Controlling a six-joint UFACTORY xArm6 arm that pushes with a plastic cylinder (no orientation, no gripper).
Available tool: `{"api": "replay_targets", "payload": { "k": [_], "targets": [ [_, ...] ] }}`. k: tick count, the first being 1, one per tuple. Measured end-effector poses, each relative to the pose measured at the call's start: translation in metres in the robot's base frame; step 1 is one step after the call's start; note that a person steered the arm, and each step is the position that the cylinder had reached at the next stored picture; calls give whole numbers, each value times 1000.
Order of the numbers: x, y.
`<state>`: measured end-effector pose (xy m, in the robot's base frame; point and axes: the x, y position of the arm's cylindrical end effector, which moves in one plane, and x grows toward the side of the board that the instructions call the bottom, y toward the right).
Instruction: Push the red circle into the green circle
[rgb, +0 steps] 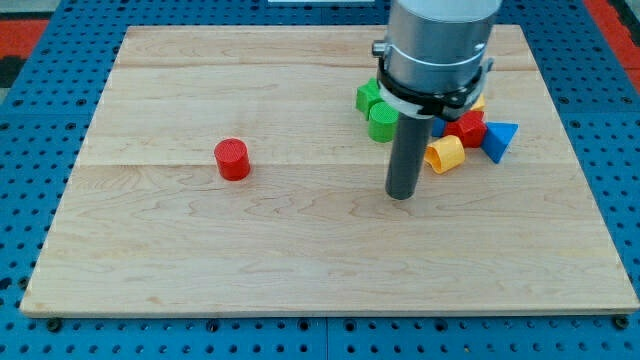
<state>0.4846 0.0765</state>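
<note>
The red circle (232, 159) stands alone on the wooden board's left half. The green circle (382, 122) sits near the view's top right of centre, partly hidden by the arm. My tip (401, 195) rests on the board below the green circle, far to the right of the red circle, touching no block.
A second green block (368, 96) lies just above-left of the green circle. A yellow block (445, 154), a red block (466, 128) and a blue triangle (499, 139) cluster right of the rod. The wooden board (200, 260) lies on a blue pegboard.
</note>
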Motion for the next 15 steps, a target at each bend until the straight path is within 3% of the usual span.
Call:
{"api": "replay_targets", "payload": {
  "k": [3,5,6,7,8,9,10,11,12,13,14,15],
  "targets": [
    [-1,-58],
    [0,-61],
    [41,-77],
    [64,-181],
    [47,-251],
    [16,-260],
    [10,-222],
    [-16,-247],
    [-36,-168],
    [-49,-179],
    [-56,-154],
    [-67,-83]
  ]
}}
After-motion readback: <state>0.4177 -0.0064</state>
